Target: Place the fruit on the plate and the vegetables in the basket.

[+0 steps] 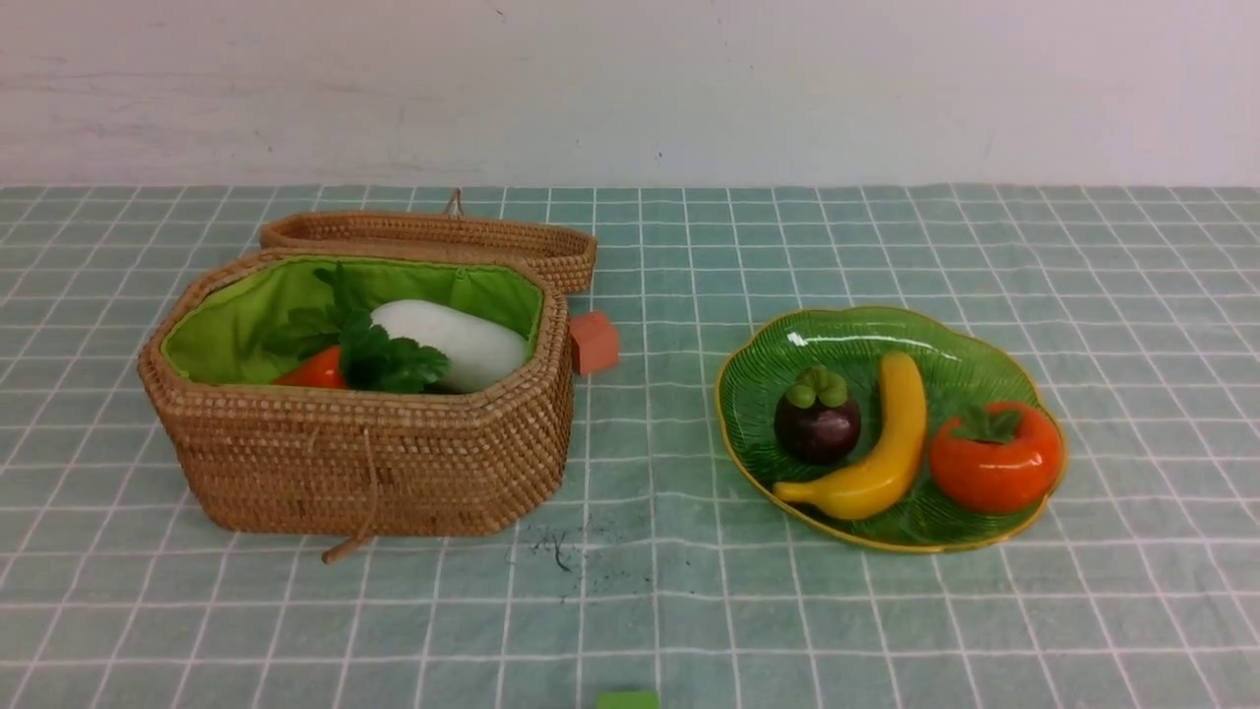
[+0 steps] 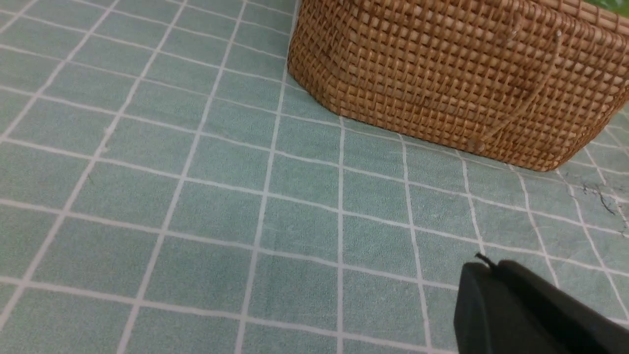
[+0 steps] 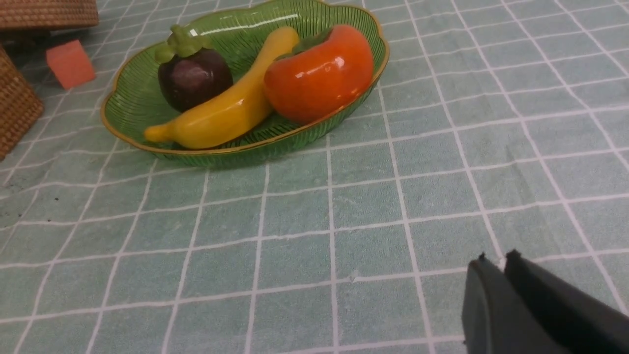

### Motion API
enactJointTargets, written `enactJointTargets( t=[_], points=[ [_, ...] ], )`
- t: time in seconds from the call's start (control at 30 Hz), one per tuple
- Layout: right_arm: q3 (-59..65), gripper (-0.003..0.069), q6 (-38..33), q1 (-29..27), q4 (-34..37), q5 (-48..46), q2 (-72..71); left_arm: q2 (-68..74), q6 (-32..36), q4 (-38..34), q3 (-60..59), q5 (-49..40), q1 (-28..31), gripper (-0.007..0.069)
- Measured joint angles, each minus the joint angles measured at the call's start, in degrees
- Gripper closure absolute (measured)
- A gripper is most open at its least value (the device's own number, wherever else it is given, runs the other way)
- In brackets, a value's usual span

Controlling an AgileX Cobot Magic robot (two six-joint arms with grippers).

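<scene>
The sorting looks finished, so the sensible move now is to keep both arms low and clear of the dishes, without brushing either. The banana (image 1: 879,451), mangosteen (image 1: 816,422) and persimmon (image 1: 995,456) lie on the plate (image 1: 758,364); the radish (image 1: 453,342) and something orange-red lie among leaves in the basket (image 1: 364,463), other vegetables hidden. The left gripper (image 2: 491,268), fingers together and empty, sits well clear of the basket's wall; the right gripper (image 3: 497,261), fingers nearly touching, stays apart from the plate.
</scene>
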State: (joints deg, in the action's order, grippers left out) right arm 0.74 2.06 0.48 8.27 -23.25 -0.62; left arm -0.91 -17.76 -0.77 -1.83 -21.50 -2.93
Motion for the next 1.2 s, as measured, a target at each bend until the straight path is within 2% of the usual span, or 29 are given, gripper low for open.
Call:
enactJointTargets(
  t=[1.2],
  points=[
    [0.00, 0.0565, 0.00, 0.00, 0.00, 0.00, 0.00, 0.00, -0.22, 0.00, 0.00, 0.02, 0.00, 0.0634]
  ],
)
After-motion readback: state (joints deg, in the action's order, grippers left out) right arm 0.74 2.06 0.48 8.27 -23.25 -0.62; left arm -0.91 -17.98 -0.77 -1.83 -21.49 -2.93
